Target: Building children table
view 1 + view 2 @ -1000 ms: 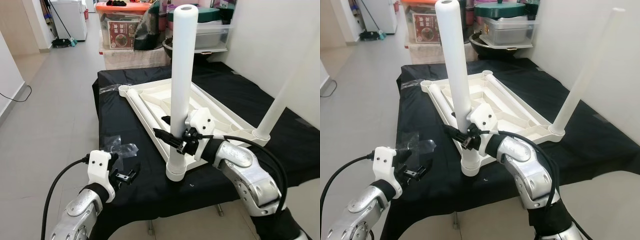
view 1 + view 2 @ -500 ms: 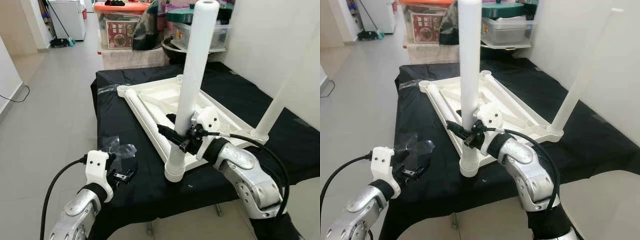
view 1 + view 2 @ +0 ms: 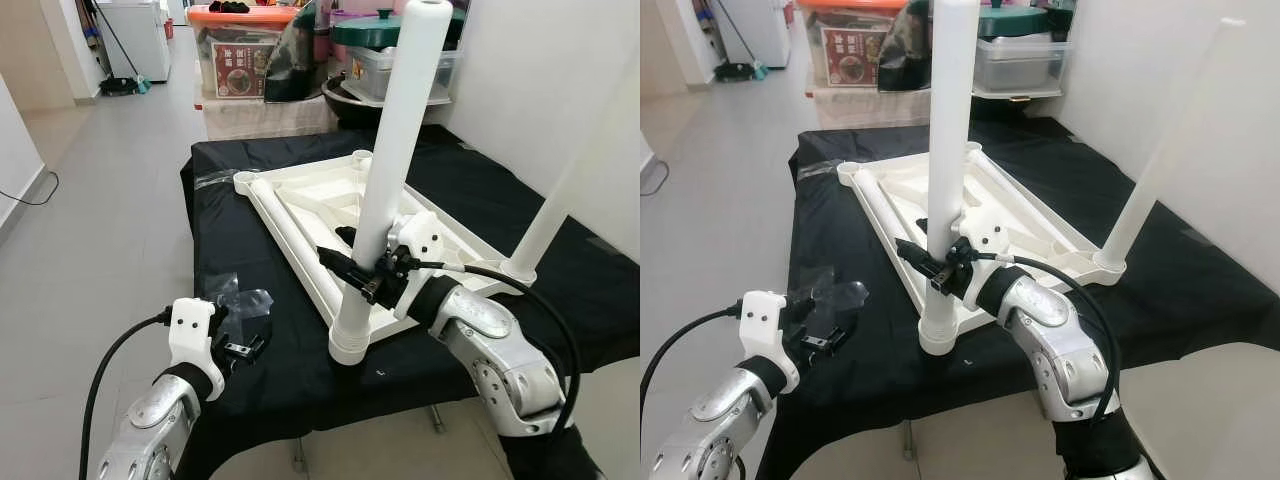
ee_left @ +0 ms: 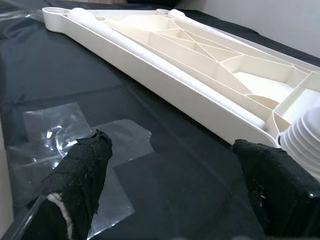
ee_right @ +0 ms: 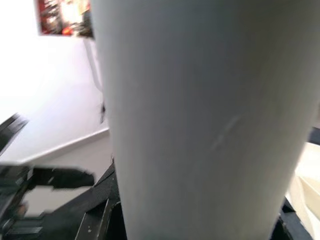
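Table leg (image 3: 385,185), the white tube my right gripper (image 3: 366,279) is clamped on, now leans with its top tipped toward the right and away from me; a second ago I had it standing nearly straight up. Its long axis runs from the ribbed foot at the near corner of the tabletop (image 3: 330,215) up toward the storage boxes. The foot sits at that corner socket; I cannot tell how far it is seated. The tabletop lies upside down on the black-covered desk (image 3: 230,240), ribs showing, long side running away from me. A second leg (image 3: 555,210) stands at the right corner, tilted to the right.

My right jaws are closed around the leg low on its length, just above the foot. My left gripper (image 3: 232,340) hangs near the desk's front left edge, jaws apart and holding nothing, close to a scrap of clear plastic film (image 3: 243,300) lying on the cloth.

Behind the desk, a clear bin with an orange lid (image 3: 245,45) holds a red printed box, and a pot with a green lid (image 3: 385,28) rests on a clear box.
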Motion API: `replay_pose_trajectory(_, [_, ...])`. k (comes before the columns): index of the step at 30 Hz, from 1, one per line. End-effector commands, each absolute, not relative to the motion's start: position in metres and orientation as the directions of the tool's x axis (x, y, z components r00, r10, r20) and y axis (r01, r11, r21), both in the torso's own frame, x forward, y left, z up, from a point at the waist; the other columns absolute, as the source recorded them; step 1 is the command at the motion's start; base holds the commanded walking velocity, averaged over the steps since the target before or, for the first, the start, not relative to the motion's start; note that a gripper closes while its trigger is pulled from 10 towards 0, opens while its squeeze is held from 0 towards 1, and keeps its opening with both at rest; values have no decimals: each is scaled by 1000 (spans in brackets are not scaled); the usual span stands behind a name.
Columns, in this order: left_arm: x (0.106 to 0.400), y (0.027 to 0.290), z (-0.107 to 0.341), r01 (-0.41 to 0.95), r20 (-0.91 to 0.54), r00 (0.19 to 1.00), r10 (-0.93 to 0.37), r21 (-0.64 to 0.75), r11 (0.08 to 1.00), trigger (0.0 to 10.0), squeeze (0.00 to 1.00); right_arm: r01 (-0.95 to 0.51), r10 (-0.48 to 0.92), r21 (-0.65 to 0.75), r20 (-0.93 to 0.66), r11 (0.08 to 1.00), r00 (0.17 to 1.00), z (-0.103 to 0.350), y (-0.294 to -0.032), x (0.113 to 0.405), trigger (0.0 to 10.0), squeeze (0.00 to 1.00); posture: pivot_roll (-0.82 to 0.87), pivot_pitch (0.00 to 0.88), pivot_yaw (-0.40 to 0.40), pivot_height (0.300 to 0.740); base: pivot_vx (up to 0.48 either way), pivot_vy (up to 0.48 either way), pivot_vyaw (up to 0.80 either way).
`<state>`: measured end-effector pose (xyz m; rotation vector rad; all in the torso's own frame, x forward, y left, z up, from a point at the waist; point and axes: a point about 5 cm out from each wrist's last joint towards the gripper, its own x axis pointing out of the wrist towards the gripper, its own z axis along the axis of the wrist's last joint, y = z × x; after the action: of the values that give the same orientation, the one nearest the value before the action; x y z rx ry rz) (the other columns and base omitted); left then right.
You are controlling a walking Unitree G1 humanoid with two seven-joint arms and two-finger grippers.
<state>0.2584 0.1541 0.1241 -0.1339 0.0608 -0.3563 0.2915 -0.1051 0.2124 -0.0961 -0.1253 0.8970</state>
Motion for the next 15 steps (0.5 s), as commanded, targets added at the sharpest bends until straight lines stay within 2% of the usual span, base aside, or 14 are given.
replay_pose_trajectory(1, [260, 157, 123, 334, -47, 938, -343, -128, 934, 10000, 0, -861, 859, -66, -56, 505, 508, 186, -92, 285, 0, 0, -35, 0, -58, 740, 0, 0, 0])
replay_pose_trajectory(8, [261, 156, 123, 331, -43, 940, -339, -130, 935, 10000, 0, -900, 897, -84, -86, 427, 434, 187, -89, 283, 0, 0, -30, 0, -66, 740, 0, 0, 0])
replay_pose_trajectory(10, [260, 156, 123, 327, -41, 941, -335, -136, 935, 10000, 0, -918, 914, -58, -85, 393, 397, 188, -87, 284, 0, 0, -23, 0, -74, 740, 0, 0, 0])
replay_pose_trajectory(15, [259, 156, 122, 322, -41, 943, -330, -144, 936, 10000, 0, -930, 927, -24, -64, 368, 369, 189, -87, 287, 0, 0, -18, 0, -80, 740, 0, 0, 0])
